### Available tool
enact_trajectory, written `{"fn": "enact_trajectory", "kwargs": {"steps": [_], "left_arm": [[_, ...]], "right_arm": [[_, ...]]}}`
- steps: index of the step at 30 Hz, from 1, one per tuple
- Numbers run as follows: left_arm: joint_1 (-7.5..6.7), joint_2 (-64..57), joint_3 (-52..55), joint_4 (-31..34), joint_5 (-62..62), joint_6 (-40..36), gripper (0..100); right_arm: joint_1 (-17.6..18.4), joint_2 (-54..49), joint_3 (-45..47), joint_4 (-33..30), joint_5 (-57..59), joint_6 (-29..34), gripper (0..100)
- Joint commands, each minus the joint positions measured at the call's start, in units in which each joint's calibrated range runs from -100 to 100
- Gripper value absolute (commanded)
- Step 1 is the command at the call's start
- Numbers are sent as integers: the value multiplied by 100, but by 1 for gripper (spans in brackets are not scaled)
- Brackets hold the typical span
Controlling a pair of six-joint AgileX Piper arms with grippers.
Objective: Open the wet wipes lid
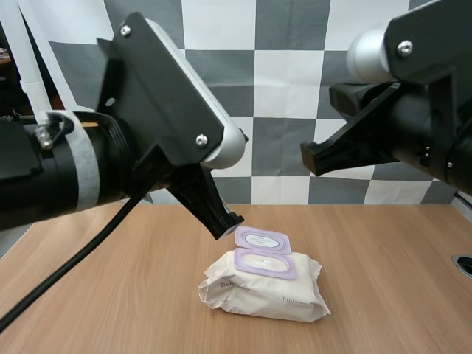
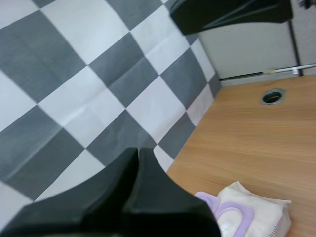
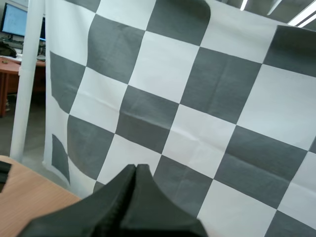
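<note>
A white pack of wet wipes (image 1: 265,291) lies on the wooden table, right of centre. Its purple lid (image 1: 261,240) is flipped up and back, and the oval opening frame (image 1: 264,263) below it is uncovered. My left gripper (image 1: 227,220) hangs high above the table, well away from the raised lid, fingers closing with nothing in them. In the left wrist view the closing left gripper (image 2: 137,150) is above the pack (image 2: 261,215) and its lid (image 2: 210,200). My right gripper (image 1: 310,155) is held high above the table, shut and empty; its own view shows the right gripper (image 3: 136,168) as one dark wedge.
The wooden table (image 1: 110,295) stretches to both sides of the pack. A round cable hole (image 1: 464,264) sits at the table's right edge, and the cable hole (image 2: 272,96) lies well beyond the pack in the left wrist view.
</note>
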Motion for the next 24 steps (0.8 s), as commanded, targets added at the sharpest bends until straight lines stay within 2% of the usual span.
{"fn": "enact_trajectory", "kwargs": {"steps": [1,3,7,10,14,19,24], "left_arm": [[4,-2766,386,967,-5098,-2626,0],[4,-3241,814,1674,-5571,-3323,0],[-3,-3272,1592,1766,-5620,-3323,0],[-19,-3272,2388,1965,-6104,-3335,0],[-170,-3272,3434,2141,-7419,-3335,0],[-243,-3409,4644,1855,-9531,-3446,0],[-286,-3409,5108,1842,-9580,-3446,0]], "right_arm": [[-4,-650,831,-876,-1721,957,0],[-4,-866,1440,-1098,-2662,1112,0],[-4,-1085,2465,-1249,-4008,1121,0],[-4,-1098,3109,-1164,-4650,1147,0],[-4,-1098,3877,-1365,-5037,1115,0],[-4,-1098,4817,-1521,-5147,1115,0],[-4,-1280,5594,-1403,-5804,1159,0]]}}
